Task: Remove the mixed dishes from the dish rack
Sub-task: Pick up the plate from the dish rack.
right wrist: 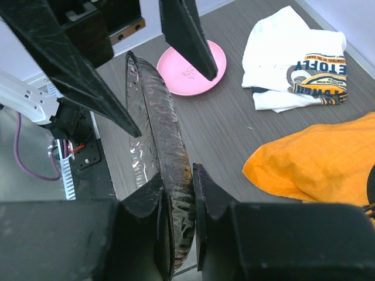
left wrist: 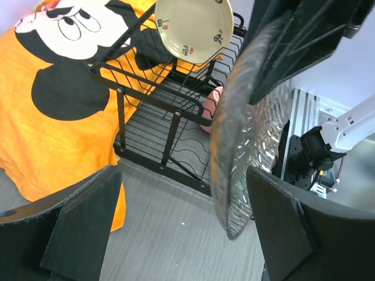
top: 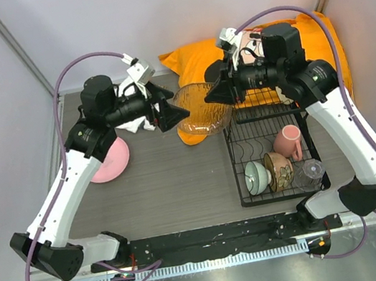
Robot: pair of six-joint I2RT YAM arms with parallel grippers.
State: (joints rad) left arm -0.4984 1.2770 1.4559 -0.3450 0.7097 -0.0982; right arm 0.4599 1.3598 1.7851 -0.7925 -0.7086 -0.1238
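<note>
Right end effector [right wrist: 176, 190] clenched on the clear textured plate [top: 201, 109], held on edge just left of the dish rack [top: 240, 167]. Left end effector [top: 170, 111], spread wide, straddles its other edge. Looks like a handover: left must clamp before right releases.

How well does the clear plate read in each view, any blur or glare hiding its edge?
Top external: the clear plate is sharp but see-through, the orange cloth tinting it. Left wrist: its ribbed face catches light, rim blurred; left fingers dark and soft. Right wrist: rim sharp, right fingers black, without detail.
</note>
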